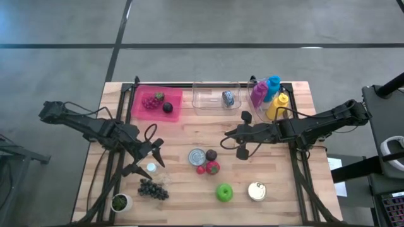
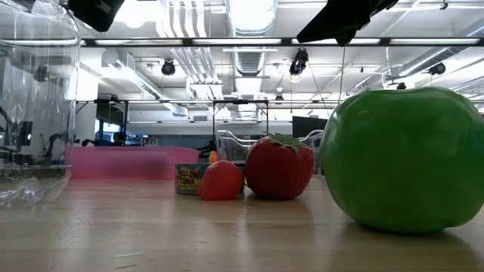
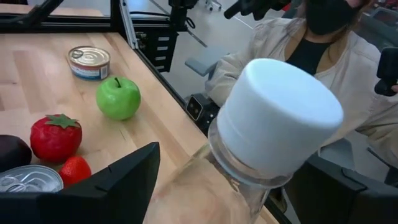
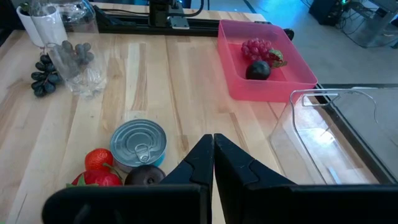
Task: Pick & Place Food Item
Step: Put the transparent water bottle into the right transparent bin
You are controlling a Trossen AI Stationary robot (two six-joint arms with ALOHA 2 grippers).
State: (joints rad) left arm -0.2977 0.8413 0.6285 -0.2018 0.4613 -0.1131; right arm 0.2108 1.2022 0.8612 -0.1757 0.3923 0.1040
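A clear bottle with a white cap point(image 3: 280, 118) stands on the table near its left front, beside a bunch of dark grapes point(image 1: 153, 189). My left gripper point(image 1: 149, 160) is open. Its fingers point(image 3: 121, 183) stand on either side of the bottle's top, with a gap showing on one side. A large strawberry point(image 1: 213, 167), a small strawberry point(image 1: 201, 169), a dark plum point(image 1: 211, 154) and a tuna can point(image 1: 197, 156) sit at the table's middle. My right gripper point(image 4: 213, 155) hangs shut above the table, just right of them. A green apple point(image 1: 224, 192) sits nearer the front edge.
A pink tray point(image 1: 142, 112) at the far left holds red berries and a dark fruit. A clear bin point(image 1: 205, 104) stands beside it, and coloured bottles point(image 1: 270, 94) are at the far right. A second can point(image 1: 256, 191) and a plant in a white pot point(image 1: 120, 202) sit near the front edge. A person sits beyond the table.
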